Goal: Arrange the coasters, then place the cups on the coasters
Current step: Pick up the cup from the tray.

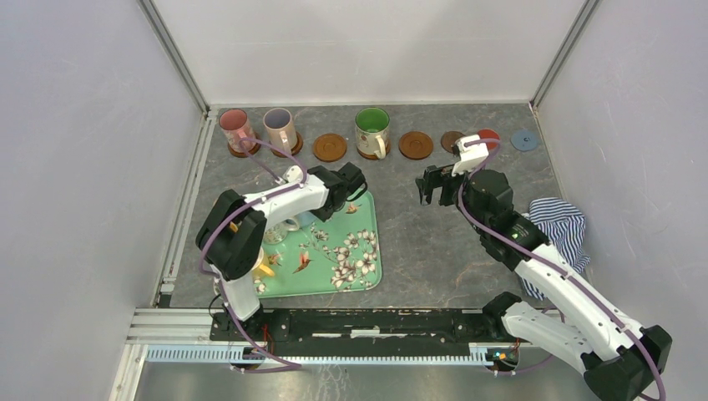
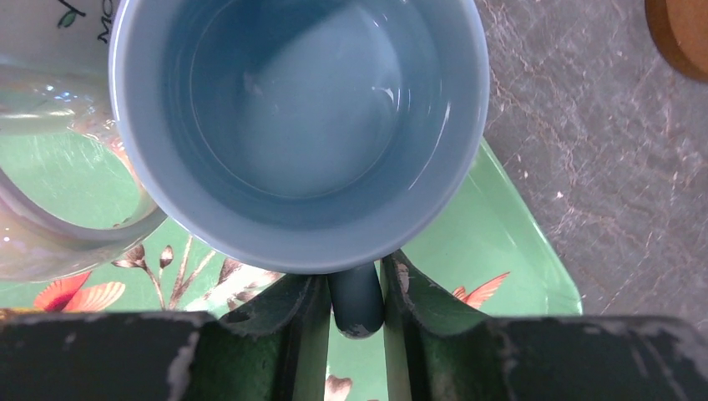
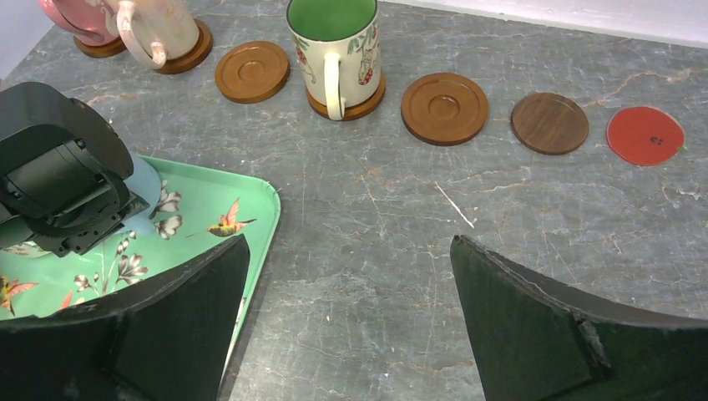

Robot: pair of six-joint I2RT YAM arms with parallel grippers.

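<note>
The left gripper point(image 2: 356, 282) pinches the handle of the blue cup point(image 2: 296, 117), whose bowl sits just ahead of its fingers, over the green tray point(image 2: 501, 251). The right gripper point(image 3: 349, 284) stands wide apart, holding nothing, above the table point(image 3: 376, 209). Far ahead of it runs the row of coasters point(image 3: 444, 107), one under the green cup point(image 3: 332, 38).

Green floral tray point(image 1: 327, 269), striped cloth point(image 1: 561, 224) rightward

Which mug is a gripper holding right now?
The light blue mug, handle pinched by the left gripper over the tray; pink mug, lilac mug and green mug stand free on coasters.
</note>
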